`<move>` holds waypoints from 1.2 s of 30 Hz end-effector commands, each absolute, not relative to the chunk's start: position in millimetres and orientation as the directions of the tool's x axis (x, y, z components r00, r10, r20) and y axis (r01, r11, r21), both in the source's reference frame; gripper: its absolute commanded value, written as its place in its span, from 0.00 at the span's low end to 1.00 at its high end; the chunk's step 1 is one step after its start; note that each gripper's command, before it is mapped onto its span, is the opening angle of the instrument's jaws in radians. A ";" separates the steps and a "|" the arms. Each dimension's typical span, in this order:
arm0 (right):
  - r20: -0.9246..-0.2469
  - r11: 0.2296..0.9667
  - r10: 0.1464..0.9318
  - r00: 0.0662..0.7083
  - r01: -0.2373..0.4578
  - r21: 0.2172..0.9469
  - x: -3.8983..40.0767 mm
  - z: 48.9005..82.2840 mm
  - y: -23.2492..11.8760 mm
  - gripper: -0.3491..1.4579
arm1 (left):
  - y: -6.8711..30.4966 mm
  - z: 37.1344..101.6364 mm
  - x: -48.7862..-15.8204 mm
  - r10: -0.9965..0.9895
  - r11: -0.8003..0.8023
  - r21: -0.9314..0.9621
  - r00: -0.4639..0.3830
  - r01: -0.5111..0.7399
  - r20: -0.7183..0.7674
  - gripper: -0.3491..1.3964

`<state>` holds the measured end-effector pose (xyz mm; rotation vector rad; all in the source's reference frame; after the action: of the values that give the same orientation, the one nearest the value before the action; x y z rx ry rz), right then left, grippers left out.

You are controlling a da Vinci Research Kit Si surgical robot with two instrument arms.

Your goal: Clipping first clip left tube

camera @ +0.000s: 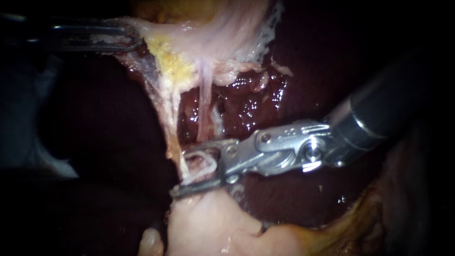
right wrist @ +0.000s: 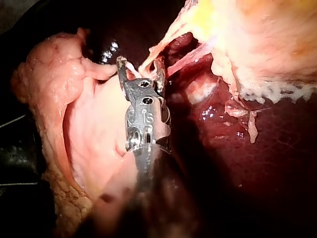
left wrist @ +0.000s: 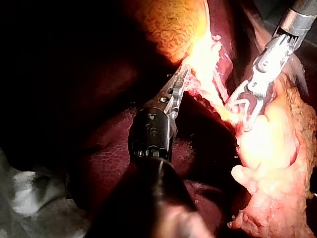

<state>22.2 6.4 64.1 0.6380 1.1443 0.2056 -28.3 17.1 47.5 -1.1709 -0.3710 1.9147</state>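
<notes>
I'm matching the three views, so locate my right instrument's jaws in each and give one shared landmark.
Endoscope view: right instrument's jaws lower centre, open astride a pale strand.
Left wrist view: jaws beyond the left instrument, against pale tissue.
Right wrist view: jaws straight ahead of their own shaft.
Shared landmark: the yellow fatty patch the strand hangs from.

No legible label or sign — only small stamped marks on the right instrument [right wrist: 141, 68].
</notes>
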 end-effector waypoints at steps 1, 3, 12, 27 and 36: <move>-0.780 0.805 0.466 0.418 0.167 0.570 22.6 64.3 6.2 0.46 | 17.2 47.5 -28.3 0.780 -0.603 -0.618 -0.211 -0.504 -0.589 0.00; -0.781 0.805 0.464 0.417 0.168 0.568 23.4 64.5 5.8 0.46 | 17.2 47.5 -28.4 0.780 -0.603 -0.618 -0.211 -0.504 -0.589 0.00; -0.751 0.775 0.522 0.404 0.142 0.615 25.0 64.9 5.2 0.45 | 17.2 47.5 -28.5 0.781 -0.603 -0.620 -0.210 -0.503 -0.589 0.00; -0.691 0.705 0.621 0.371 0.122 0.699 26.9 60.2 4.4 0.42 | 17.4 47.5 -28.5 0.781 -0.603 -0.620 -0.210 -0.502 -0.588 0.00; -0.672 0.683 0.646 0.361 0.119 0.720 27.5 58.3 4.4 0.35 | 17.4 47.5 -28.5 0.781 -0.603 -0.620 -0.210 -0.502 -0.588 0.00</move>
<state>27.5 4.5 58.2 0.7813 1.1791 0.3845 -28.5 17.4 47.5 -1.1713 -0.3740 1.9139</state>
